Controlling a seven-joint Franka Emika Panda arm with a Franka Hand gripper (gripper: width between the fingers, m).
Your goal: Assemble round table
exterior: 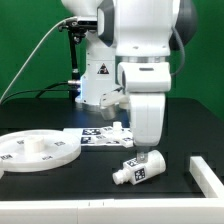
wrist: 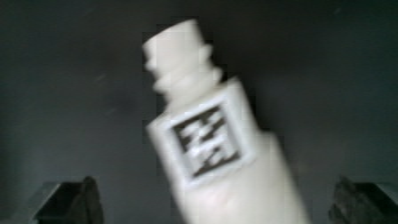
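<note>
The short cylindrical post (exterior: 136, 171) lies on its side on the black table, with a square tag on it. In the wrist view the post (wrist: 210, 125) fills the middle, its threaded end pointing away. My gripper (exterior: 150, 150) hangs just above the post. Its fingers (wrist: 68, 202) stand wide apart, one on each side of the post, not touching it, so the gripper (wrist: 217, 208) is open. The large rimmed round disc (exterior: 35, 151) lies flat at the exterior view's left. I cannot make out the cross-shaped foot.
The marker board (exterior: 98, 136) lies flat behind the post, between the disc and the arm's base. A plain white block (exterior: 206, 174) sits at the exterior view's right edge. A black cable hangs behind the arm.
</note>
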